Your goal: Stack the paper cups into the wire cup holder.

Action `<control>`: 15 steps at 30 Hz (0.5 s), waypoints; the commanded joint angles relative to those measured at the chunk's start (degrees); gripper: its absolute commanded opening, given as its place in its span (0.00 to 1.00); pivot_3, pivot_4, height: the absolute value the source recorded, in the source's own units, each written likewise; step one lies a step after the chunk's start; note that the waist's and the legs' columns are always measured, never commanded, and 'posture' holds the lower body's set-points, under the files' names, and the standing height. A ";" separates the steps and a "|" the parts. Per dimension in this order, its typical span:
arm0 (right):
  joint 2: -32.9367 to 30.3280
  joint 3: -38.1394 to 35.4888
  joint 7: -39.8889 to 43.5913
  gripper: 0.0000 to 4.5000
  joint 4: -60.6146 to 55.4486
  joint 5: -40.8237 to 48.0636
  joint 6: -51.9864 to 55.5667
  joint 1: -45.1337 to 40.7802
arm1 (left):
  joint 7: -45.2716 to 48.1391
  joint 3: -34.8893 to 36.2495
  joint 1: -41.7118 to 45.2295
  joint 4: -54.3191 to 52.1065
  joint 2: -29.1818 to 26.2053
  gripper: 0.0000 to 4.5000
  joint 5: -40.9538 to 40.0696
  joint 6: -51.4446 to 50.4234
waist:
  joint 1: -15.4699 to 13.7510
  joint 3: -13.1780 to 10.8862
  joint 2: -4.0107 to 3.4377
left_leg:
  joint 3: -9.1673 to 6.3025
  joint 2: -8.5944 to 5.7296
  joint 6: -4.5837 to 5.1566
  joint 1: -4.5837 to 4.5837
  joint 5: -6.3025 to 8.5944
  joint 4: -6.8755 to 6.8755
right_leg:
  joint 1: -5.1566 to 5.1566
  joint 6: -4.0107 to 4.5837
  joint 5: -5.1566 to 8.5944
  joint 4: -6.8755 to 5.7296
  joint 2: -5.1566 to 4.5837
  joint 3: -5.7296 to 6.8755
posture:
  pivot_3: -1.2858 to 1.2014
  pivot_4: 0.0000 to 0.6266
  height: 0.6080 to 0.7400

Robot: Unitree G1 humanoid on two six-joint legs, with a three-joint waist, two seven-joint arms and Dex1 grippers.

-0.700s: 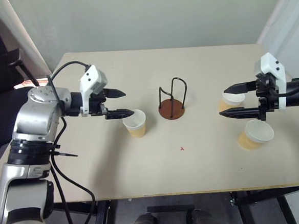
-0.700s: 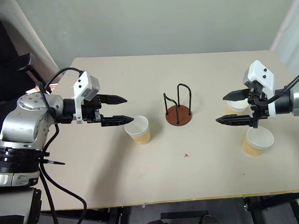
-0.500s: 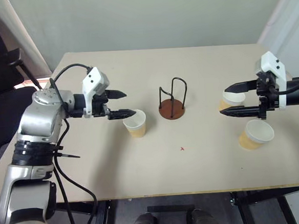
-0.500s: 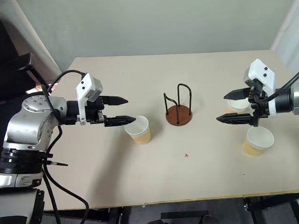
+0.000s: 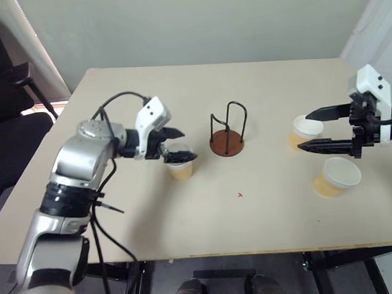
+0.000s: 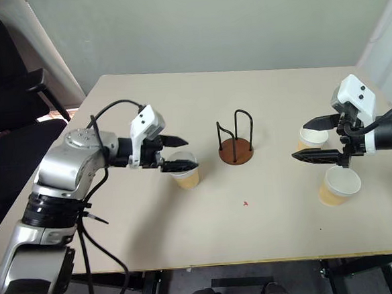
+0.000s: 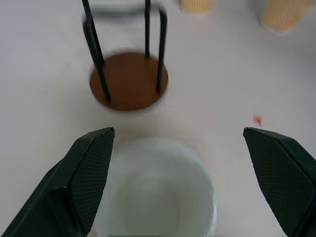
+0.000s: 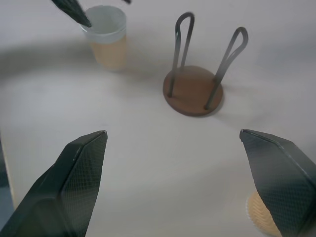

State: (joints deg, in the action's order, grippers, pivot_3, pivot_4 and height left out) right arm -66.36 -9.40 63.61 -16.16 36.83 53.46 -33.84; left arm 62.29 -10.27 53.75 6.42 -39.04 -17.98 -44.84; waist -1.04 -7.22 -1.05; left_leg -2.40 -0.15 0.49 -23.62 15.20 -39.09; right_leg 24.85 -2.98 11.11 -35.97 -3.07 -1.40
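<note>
Left gripper [image 5: 177, 145] fingers spread wide, straddling the rim of one paper cup [image 5: 181, 168] without pinching it; arm reaches in from the table's left side, angled slightly down. Right gripper [image 5: 324, 130] likewise wide apart, empty, hovering beside second cup [image 5: 300, 131], with third cup [image 5: 335, 176] just nearer the front edge. Count: three paper cups, all upright on the table [image 5: 255, 217]; one wire cup holder [image 5: 226, 133], empty, mid-table between the two grippers.
</note>
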 commanded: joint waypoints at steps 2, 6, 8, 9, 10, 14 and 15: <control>-1.33 -4.82 -1.78 0.99 -4.00 2.33 2.06 1.62 | -3.24 -0.07 3.48 2.18 2.50 1.00 1.83 -0.11 | 0.02 0.00 0.00 | 0.00 0.01 0.00 0.01 0.00 0.02 | 0.00 -0.02 0.00 0.01 0.01 0.00 | 0.52 0.24 1.00; -2.09 -6.34 -2.31 0.99 -5.16 3.12 2.98 2.75 | -3.10 -1.99 2.95 2.52 4.24 1.00 2.76 0.24 | 0.09 0.00 0.00 | 0.01 0.00 -0.01 0.02 0.00 0.02 | 0.01 -0.08 0.01 0.02 0.01 -0.01 | 0.52 0.24 1.00; -2.45 -6.85 -2.42 0.99 -5.29 3.31 3.24 2.88 | -3.33 -2.76 2.85 3.05 5.22 1.00 3.23 0.53 | 0.02 0.00 0.00 | 0.01 0.00 -0.01 0.01 -0.01 0.02 | 0.00 -0.11 0.00 0.02 0.01 -0.01 | 0.52 0.24 1.00; -2.58 -6.99 -2.54 0.99 -5.34 3.39 3.29 2.95 | -3.56 -3.04 2.88 3.39 5.71 1.00 3.44 0.77 | 0.01 0.00 0.00 | 0.02 0.00 -0.01 0.01 -0.01 0.02 | 0.00 -0.12 0.00 0.02 0.01 -0.01 | 0.52 0.24 1.00; -2.70 -7.15 -2.61 0.99 -5.40 3.51 3.29 3.08 | -3.99 -3.31 3.04 4.01 6.35 1.00 3.81 1.16 | 0.00 0.00 0.00 | 0.02 0.00 -0.01 0.01 -0.01 0.01 | 0.00 -0.12 0.00 0.02 0.01 -0.01 | 0.52 0.24 1.00; -2.83 -7.43 -2.91 0.99 -5.51 3.68 3.13 3.52 | -6.19 -3.83 3.87 7.19 8.72 1.00 5.92 2.82 | -0.04 0.00 0.00 | 0.01 0.00 0.00 0.01 -0.03 -0.02 | -0.02 -0.18 -0.03 0.02 0.01 -0.01 | 0.52 0.24 1.00; -2.86 -7.49 -2.93 0.99 -5.51 3.69 3.04 3.66 | -7.11 -3.91 4.09 8.32 9.46 1.00 6.57 3.15 | -0.06 0.00 0.00 | 0.01 0.00 0.01 0.01 -0.04 -0.02 | -0.02 -0.19 -0.04 0.01 0.01 -0.01 | 0.52 0.24 1.00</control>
State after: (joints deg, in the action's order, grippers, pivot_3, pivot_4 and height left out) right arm -67.95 -14.48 61.17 -20.64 39.79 56.76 -29.86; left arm 56.54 -14.40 56.16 14.15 -30.09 -12.63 -43.17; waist -1.10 -7.23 -1.05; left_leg -2.38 -0.15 0.50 -23.61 15.16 -39.13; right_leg 24.82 -3.19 11.06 -35.96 -3.06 -1.41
